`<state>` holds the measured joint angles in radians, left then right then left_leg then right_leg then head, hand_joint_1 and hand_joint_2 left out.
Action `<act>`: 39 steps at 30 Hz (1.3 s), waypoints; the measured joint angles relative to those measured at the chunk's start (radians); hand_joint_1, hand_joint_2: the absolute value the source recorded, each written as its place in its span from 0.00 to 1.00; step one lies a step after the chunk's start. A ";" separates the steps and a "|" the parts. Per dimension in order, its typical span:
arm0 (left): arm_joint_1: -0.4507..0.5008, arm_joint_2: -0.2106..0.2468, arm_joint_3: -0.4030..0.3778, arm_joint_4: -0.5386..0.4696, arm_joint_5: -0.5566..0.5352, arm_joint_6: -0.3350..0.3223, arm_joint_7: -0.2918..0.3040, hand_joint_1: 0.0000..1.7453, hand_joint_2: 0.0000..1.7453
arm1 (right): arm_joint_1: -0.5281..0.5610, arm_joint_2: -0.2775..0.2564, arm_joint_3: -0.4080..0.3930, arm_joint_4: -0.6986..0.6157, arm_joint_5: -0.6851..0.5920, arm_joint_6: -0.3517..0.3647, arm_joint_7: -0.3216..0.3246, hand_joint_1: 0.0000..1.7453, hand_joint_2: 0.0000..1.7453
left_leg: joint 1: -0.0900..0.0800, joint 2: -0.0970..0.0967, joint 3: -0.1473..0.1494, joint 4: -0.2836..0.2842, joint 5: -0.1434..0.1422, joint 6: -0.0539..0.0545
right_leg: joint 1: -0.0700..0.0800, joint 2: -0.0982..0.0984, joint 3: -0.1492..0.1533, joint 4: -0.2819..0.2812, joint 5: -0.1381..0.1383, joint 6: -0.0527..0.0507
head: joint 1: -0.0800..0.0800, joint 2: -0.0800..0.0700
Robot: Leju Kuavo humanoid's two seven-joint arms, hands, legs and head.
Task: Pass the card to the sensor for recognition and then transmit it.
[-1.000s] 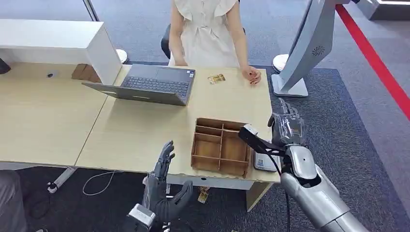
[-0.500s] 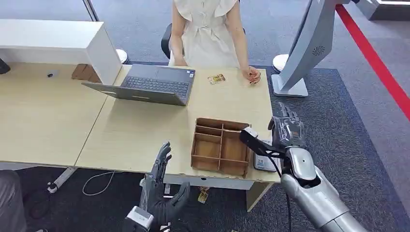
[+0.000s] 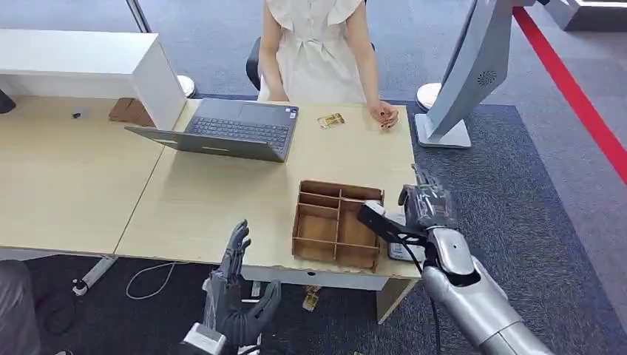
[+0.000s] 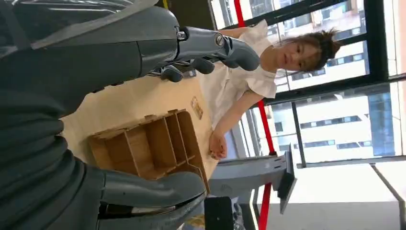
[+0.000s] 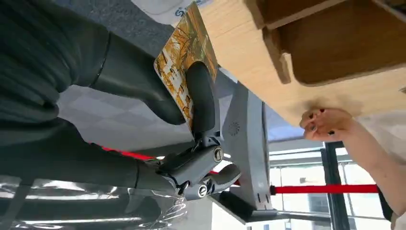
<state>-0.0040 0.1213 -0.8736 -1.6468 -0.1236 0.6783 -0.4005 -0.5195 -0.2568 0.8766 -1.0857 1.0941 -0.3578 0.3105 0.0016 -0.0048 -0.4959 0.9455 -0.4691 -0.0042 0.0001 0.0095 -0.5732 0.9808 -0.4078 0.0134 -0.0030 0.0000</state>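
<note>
The right robot hand (image 3: 423, 205), pinching the card (image 5: 184, 67), has moved in over the sensor (image 3: 400, 250) at the surface's (image 3: 222, 192) near right corner, so recognition looks imminent, while the left robot hand (image 3: 233, 292) hangs released.

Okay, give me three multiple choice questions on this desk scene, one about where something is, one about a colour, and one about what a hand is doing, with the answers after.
1. Where does the wooden divided tray sit?
A. near the robot's edge of the table
B. on the laptop
C. on the floor

2. What colour is the stripe on the floor?
A. blue
B. red
C. yellow

3. What is the right hand doing?
A. hanging with nothing in it
B. pressing the laptop keys
C. holding a card

Answers: 1 A, the tray stands by the near edge. 2 B, the stripe is plainly red. 3 C, the right wrist view shows the patterned card pinched by the fingers.
</note>
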 joint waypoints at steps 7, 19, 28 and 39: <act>0.033 -0.008 0.034 -0.008 -0.022 0.000 -0.008 0.00 1.00 | -0.034 0.044 0.021 0.077 -0.034 -0.027 -0.042 1.00 1.00 | 0.000 0.000 0.000 0.000 0.000 0.000 | 0.000 0.000 0.000 0.000 0.000 0.000 | 0.000 0.000; 0.079 -0.037 0.103 -0.016 -0.060 0.000 -0.032 0.00 1.00 | -0.092 0.110 0.056 0.194 -0.050 -0.081 -0.028 1.00 1.00 | 0.000 0.000 0.000 0.000 0.000 0.000 | 0.000 0.000 0.000 0.000 0.000 0.000 | 0.000 0.000; 0.102 -0.055 0.140 -0.017 -0.069 0.000 -0.036 0.00 1.00 | -0.133 0.129 0.067 0.255 -0.055 -0.084 -0.011 1.00 1.00 | 0.000 0.000 0.000 0.000 0.000 0.000 | 0.000 0.000 0.000 0.000 0.000 0.000 | 0.000 0.000; 0.116 -0.063 0.161 -0.017 -0.075 0.000 -0.034 0.00 1.00 | -0.154 0.127 0.076 0.300 -0.027 -0.058 0.052 1.00 1.00 | 0.000 0.000 0.001 0.000 0.000 0.000 | 0.000 0.000 0.000 0.000 0.000 0.000 | 0.000 0.000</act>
<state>0.1119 0.0584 -0.7126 -1.6636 -0.1984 0.6783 -0.4349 -0.6738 -0.1293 0.9522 -0.7855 1.0666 -0.4162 0.3628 0.0015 -0.0048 -0.4952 0.9455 -0.4691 -0.0043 0.0001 0.0094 -0.5733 0.9806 -0.4078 0.0134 -0.0034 0.0000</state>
